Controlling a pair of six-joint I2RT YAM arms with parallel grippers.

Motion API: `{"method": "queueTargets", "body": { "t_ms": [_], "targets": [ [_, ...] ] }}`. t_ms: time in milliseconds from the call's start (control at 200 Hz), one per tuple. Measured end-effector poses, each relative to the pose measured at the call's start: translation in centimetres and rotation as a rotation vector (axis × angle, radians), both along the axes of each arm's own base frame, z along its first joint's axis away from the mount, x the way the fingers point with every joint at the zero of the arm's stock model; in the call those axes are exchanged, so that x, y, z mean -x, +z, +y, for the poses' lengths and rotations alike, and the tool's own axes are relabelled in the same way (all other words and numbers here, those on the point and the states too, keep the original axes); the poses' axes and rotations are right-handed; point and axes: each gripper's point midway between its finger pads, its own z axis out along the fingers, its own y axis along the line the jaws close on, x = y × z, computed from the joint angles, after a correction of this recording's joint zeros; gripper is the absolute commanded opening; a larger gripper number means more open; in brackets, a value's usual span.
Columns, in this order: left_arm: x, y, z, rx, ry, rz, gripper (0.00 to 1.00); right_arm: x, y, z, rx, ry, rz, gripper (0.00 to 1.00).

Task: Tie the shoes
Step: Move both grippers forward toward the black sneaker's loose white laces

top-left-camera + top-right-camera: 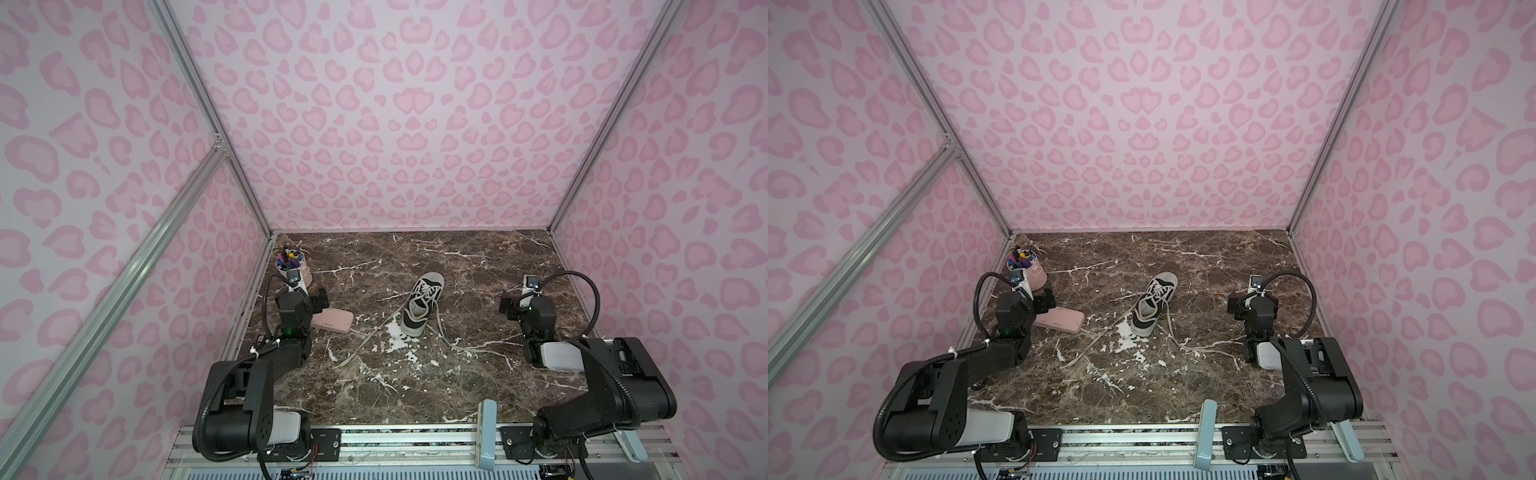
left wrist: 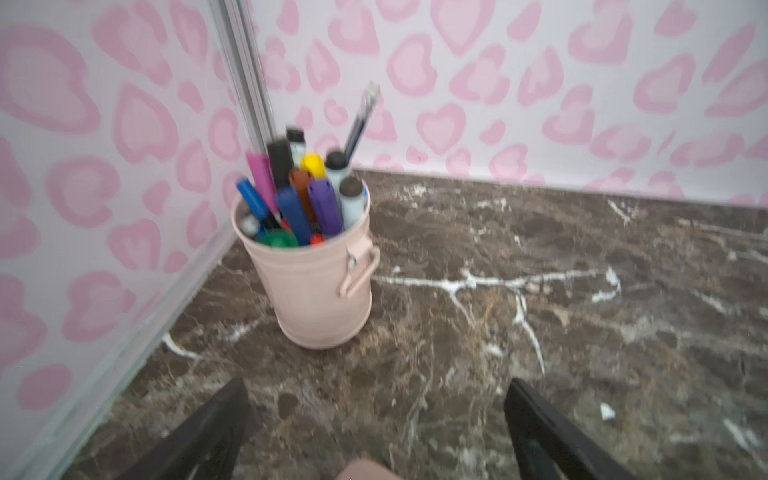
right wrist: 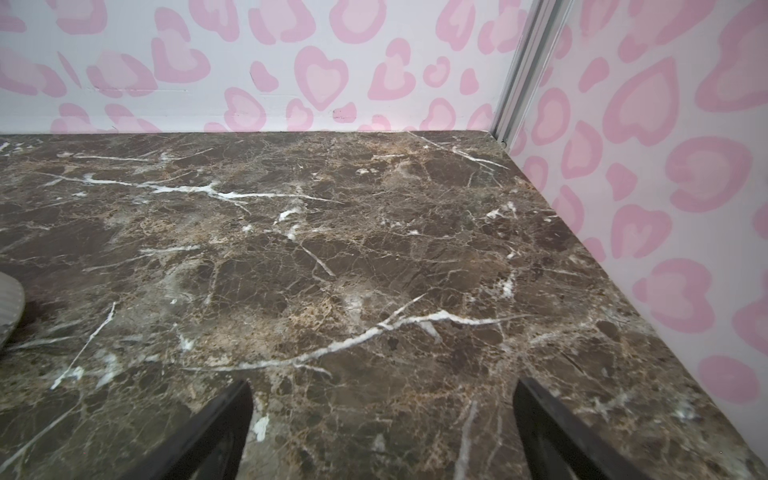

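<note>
While folded low, left gripper (image 2: 378, 386), right gripper (image 3: 382, 384) splayed

Your shoe (image 1: 422, 305) stands upright on its sole, just below centre in both top views. Black canvas, white sole, toe cap pointing up-frame. Laces (image 1: 427, 287) untied, loose ends trailing lower left and lower right.

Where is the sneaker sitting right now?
In both top views the sneaker lies mid-table, untied, between the pink case on the left and the right tool.
</note>
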Motion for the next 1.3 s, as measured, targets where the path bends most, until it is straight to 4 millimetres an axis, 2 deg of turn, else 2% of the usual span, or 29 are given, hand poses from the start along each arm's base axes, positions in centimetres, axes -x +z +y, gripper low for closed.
{"method": "queueTargets", "body": {
  "t_ms": [90,190,235,295,375,440,590,690,800,960,1110,1185,1300],
  "targets": [
    [-0.1,2.8,-0.1,0.005,0.005,-0.002,0.97,-0.2,3.2,0.8,0.005,0.004,-0.041,1.00],
    [-0.2,5.3,-0.6,0.054,-0.001,0.041,0.97,-1.6,8.6,2.2,-0.070,0.000,-0.076,1.00],
    [0.0,6.1,-1.7,0.087,-0.022,0.062,0.97,-2.2,10.2,3.1,-0.115,0.004,-0.068,1.00],
    [1.0,6.2,-4.1,0.118,-0.080,0.105,0.97,-2.7,10.7,5.1,-0.149,0.040,-0.011,1.00],
    [2.8,5.3,-7.1,0.156,-0.150,0.175,0.97,-2.9,9.7,8.1,-0.193,0.098,0.112,1.00],
    [3.8,4.5,-8.5,0.196,-0.171,0.222,0.97,-3.0,8.7,10.6,-0.247,0.148,0.215,1.00],
    [5.3,2.4,-11.5,0.274,-0.215,0.318,0.97,-3.9,6.8,14.5,-0.403,0.238,0.377,1.00],
    [5.8,0.7,-13.5,0.321,-0.260,0.381,0.97,-5.7,5.9,16.9,-0.486,0.300,0.472,1.00],
    [5.7,-1.2,-14.4,0.353,-0.269,0.460,0.97,-7.4,4.6,18.8,-0.566,0.338,0.549,1.00],
    [5.5,-1.2,-15.3,0.386,-0.296,0.485,0.97,-7.8,1.1,21.0,-0.617,0.339,0.683,1.00],
    [5.8,-2.1,-16.3,0.418,-0.329,0.542,0.97,-8.3,-1.6,22.3,-0.650,0.341,0.760,1.00],
    [6.1,-2.4,-16.5,0.425,-0.335,0.564,0.97,-8.6,-2.4,23.2,-0.653,0.352,0.790,1.00],
    [6.5,-2.6,-16.5,0.425,-0.334,0.582,0.97,-9.3,-2.3,25.4,-0.655,0.419,0.800,1.00]
  ]
}}
